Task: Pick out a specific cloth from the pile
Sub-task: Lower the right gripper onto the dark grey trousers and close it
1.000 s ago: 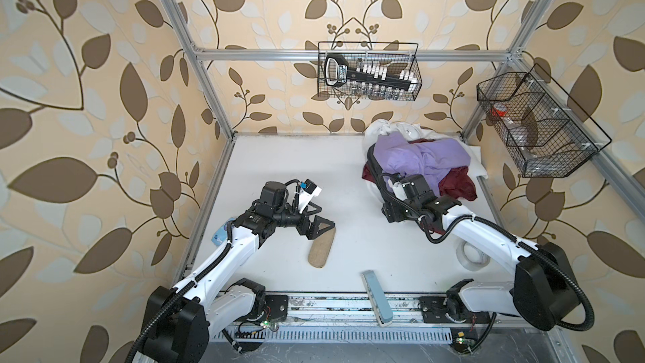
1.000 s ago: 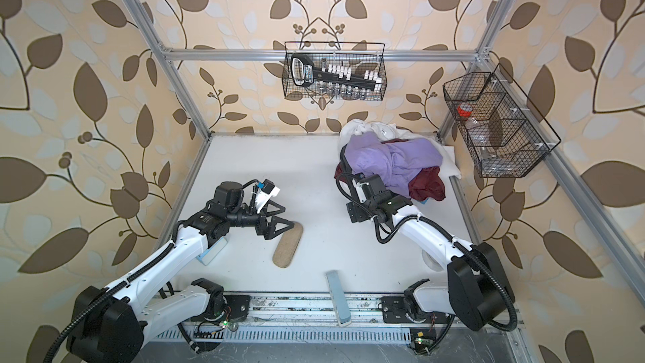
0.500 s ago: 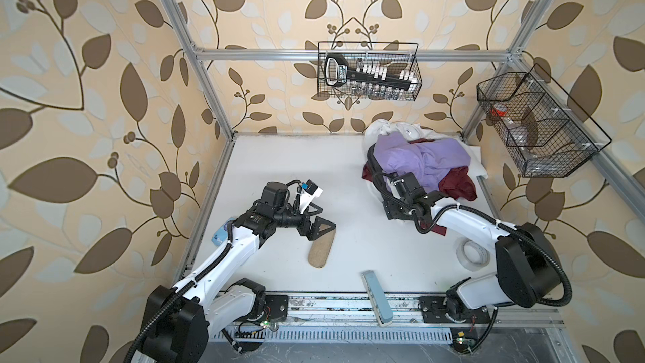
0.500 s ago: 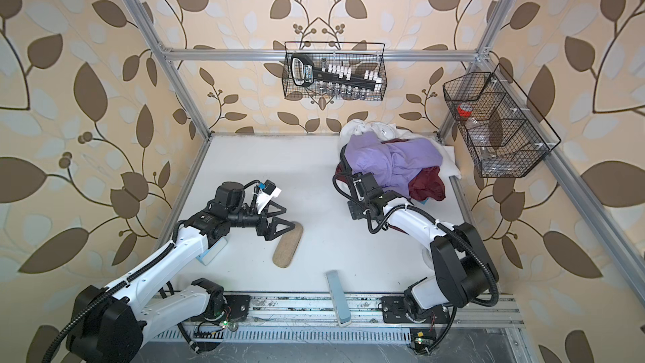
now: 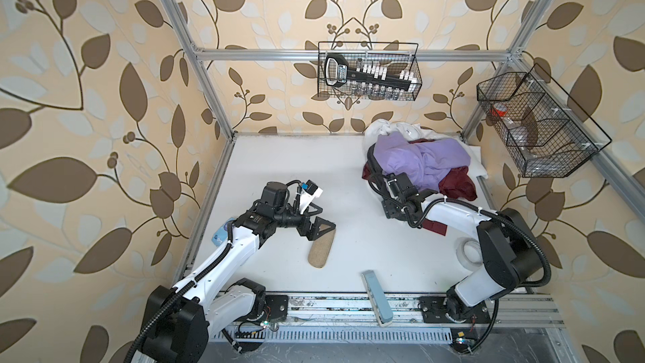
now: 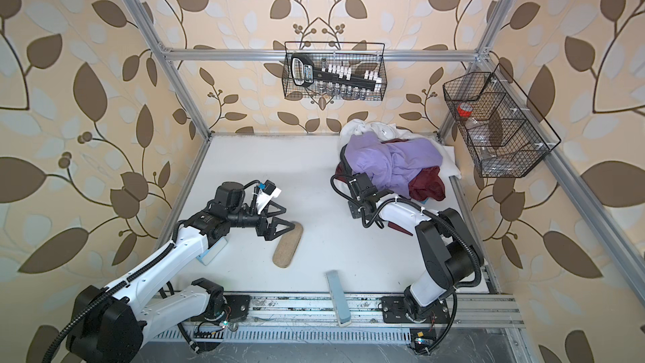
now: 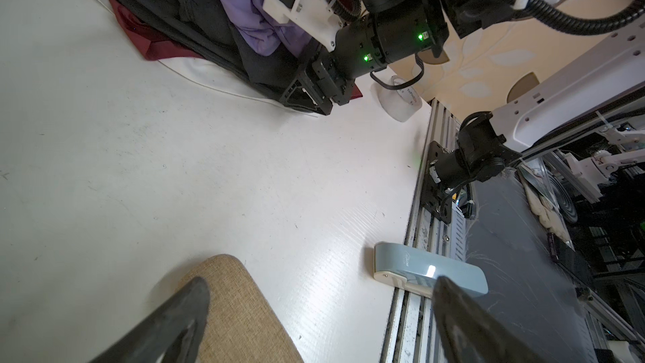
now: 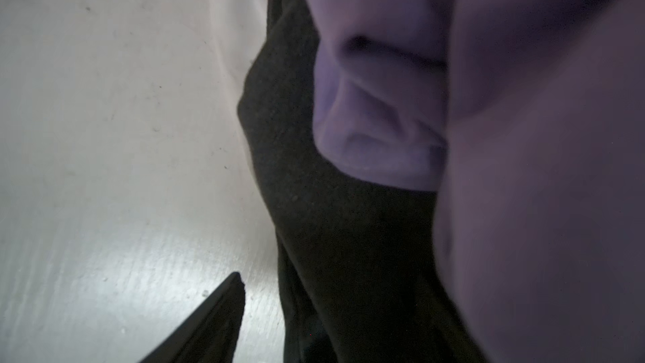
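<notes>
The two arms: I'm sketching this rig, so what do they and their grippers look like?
The left arm and right arm have white link shells, black joints and black ribbed cable hoses. The left gripper and right gripper are black, with triangular open-frame fingers.

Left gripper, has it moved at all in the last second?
No. The left gripper hangs open over the same far end of the tan case as a second ago, and it is no nearer the blue-grey bar.

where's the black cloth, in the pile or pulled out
In the pile: the black cloth lies under the lilac garment, only its edge showing.
</notes>
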Controlling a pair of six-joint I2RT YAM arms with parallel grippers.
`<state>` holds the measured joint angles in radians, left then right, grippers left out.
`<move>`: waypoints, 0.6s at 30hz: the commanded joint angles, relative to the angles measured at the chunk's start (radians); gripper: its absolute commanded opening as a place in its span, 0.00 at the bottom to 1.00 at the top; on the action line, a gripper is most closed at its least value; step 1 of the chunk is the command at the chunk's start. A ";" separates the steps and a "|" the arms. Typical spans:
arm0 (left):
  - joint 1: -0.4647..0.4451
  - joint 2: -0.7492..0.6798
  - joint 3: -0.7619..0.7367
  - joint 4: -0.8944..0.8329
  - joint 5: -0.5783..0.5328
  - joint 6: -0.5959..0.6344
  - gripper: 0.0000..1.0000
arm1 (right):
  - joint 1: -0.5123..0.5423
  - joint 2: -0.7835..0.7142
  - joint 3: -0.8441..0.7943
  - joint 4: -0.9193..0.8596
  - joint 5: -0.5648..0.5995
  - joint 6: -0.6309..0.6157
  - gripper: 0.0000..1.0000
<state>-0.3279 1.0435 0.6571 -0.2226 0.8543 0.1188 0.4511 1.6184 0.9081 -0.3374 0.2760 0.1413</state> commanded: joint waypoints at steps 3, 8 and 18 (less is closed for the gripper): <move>-0.007 -0.013 0.033 0.003 -0.006 0.022 0.99 | -0.008 0.031 0.022 0.007 0.004 0.021 0.71; -0.007 -0.013 0.034 0.003 -0.007 0.021 0.99 | -0.021 0.035 0.015 0.017 -0.015 0.026 0.52; -0.008 -0.012 0.033 0.002 -0.008 0.021 0.99 | -0.035 0.008 0.006 0.026 -0.032 0.035 0.14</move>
<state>-0.3279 1.0435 0.6571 -0.2230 0.8444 0.1223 0.4160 1.6325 0.9092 -0.3058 0.2756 0.1673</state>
